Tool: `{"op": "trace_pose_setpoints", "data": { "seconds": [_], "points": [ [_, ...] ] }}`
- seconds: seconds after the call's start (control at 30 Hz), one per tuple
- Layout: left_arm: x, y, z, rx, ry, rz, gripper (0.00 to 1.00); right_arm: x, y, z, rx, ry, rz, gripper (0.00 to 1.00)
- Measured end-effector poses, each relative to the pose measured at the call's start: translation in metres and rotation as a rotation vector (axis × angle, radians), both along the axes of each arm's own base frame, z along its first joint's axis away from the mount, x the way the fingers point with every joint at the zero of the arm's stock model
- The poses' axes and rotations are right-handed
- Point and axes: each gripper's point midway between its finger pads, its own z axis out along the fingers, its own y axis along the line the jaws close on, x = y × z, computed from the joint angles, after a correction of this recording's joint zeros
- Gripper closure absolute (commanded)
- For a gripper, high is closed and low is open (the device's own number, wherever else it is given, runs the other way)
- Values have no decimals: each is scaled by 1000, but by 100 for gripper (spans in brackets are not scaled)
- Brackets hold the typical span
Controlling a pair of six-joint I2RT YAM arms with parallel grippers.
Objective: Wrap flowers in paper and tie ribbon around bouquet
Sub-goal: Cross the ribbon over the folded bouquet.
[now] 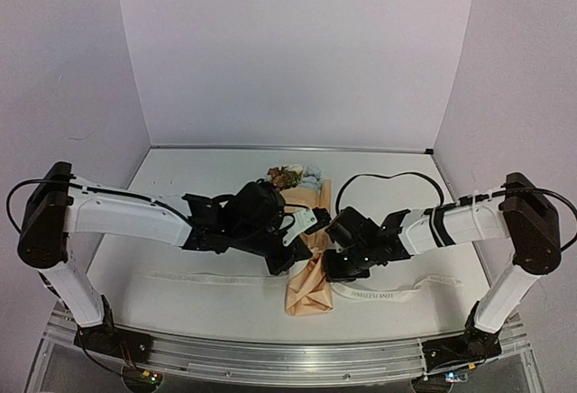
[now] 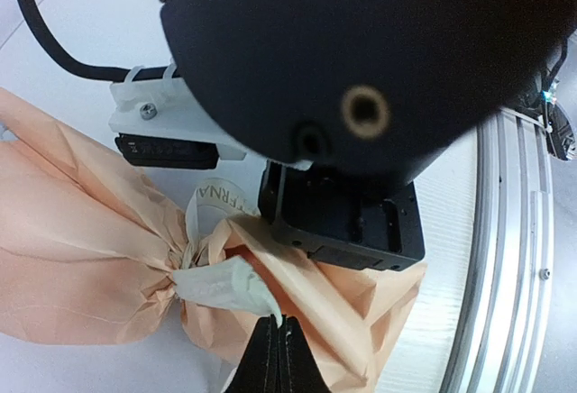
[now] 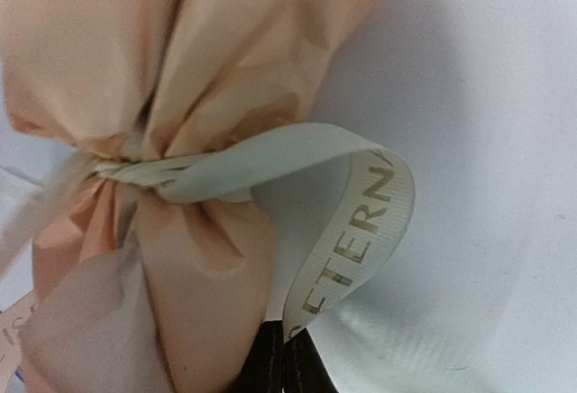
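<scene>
**At the waist of the bouquet (image 1: 309, 289): knot tightening in hand**

The bouquet lies flat, with the flowers (image 1: 293, 177) at its far end. The ribbon (image 3: 361, 222) cinches its waist. Just beside the bouquet, the left gripper (image 2: 276, 357) and the right gripper (image 3: 285, 370) each clamp one ribbon strand. We judge that the next move calls for a balanced outward pull.

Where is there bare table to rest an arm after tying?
Bare table: far-left corner behind the left arm; near strip between ribbon and rail. Crowded: centre, where left gripper and right gripper pinch ribbon at the bouquet; a cable loops over far right.
</scene>
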Motion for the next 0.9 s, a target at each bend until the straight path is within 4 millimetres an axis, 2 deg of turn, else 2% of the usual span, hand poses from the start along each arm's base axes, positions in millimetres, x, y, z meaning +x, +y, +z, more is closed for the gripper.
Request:
{"op": "trace_pose_setpoints", "data": {
  "seconds": [0.1, 0.2, 0.27, 0.37, 0.47, 0.63, 0.9],
  "points": [
    [-5, 18, 13, -27, -17, 23, 100, -2, 26, 8, 48, -5, 28, 96],
    [-6, 28, 22, -52, -33, 41, 100, -7, 37, 9, 66, -9, 46, 75],
    [-4, 31, 24, -62, -32, 52, 100, -9, 32, 8, 56, -21, 44, 59],
    [-2, 34, 20, -59, -23, 63, 100, -11, 7, 7, 4, -38, 31, 41],
    [-2, 37, 14, -52, -18, 67, 100, -12, -15, 18, -33, -59, 23, 38],
    [-2, 39, 9, -46, -12, 68, 100, -14, -27, 49, -25, -88, 47, 40],
    [-5, 47, -2, -31, 21, 75, 100, -22, 0, 74, 52, -63, 170, 37]
  ]
}}
